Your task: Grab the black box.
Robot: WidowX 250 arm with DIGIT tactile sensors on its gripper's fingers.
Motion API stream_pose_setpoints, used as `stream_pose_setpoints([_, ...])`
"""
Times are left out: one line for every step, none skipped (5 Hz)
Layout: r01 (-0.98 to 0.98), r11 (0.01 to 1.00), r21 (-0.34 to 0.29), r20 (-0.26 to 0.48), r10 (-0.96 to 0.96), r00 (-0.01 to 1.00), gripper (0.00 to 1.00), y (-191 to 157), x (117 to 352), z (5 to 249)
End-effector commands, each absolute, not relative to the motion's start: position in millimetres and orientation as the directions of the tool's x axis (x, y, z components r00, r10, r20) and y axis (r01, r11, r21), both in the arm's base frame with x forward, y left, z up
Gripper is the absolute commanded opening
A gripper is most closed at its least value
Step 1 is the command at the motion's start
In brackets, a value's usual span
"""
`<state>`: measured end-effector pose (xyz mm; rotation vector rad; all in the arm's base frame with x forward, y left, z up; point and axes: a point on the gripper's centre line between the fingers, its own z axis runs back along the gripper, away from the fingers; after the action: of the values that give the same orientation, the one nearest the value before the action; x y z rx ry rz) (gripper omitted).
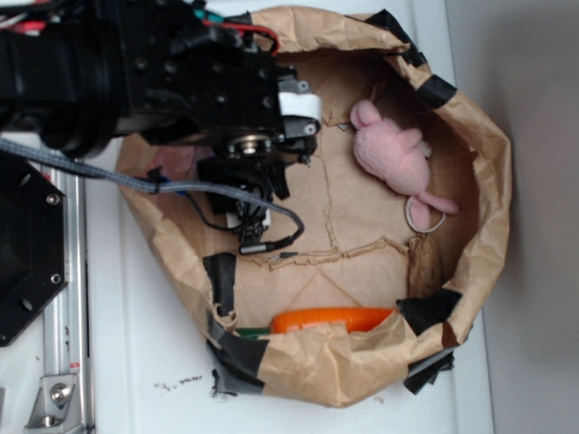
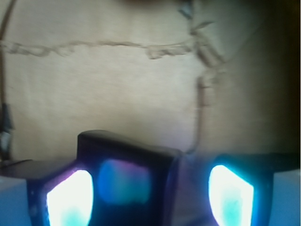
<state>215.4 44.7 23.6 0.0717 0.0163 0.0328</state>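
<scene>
Your gripper (image 2: 150, 193) has its fingers spread around the black box (image 2: 127, 179) without clamping, so closing and lifting remain.

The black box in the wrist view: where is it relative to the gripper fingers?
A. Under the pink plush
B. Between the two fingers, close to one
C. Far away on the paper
B: the black box stands between the glowing fingertips, nearer this one.
</scene>
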Motion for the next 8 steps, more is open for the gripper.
stream_pose_setpoints([0.02,0.999,-0.043,-0.047,-0.022,0.999,1.0,30.3,215.1,-6.5])
stream_pose_setpoints([0.012,1.0,0.015,-0.026,-0.012,1.0,0.0,28.9,213.3,1.9])
stream_pose_setpoints([0.022,0.999,0.05,0.0,-0.022,1.0,0.0,36.2,215.6,20.2])
stream_pose_setpoints([0.027,0.998,0.058,0.028,-0.028,0.999,0.0,45.8,214.3,53.7])
stream_pose_setpoints([0.017,0.998,0.062,0.091,-0.023,0.996,0.0,47.0,222.2,100.7])
stream_pose_setpoints([0.126,0.989,0.071,0.124,-0.134,0.983,0.0,26.9,247.6,151.3])
stream_pose_setpoints([0.2,0.979,0.041,0.06,-0.202,0.978,0.0,13.8,266.9,172.9])
stream_pose_setpoints([0.241,0.969,0.046,0.012,-0.242,0.97,0.0,12.0,271.5,158.1])
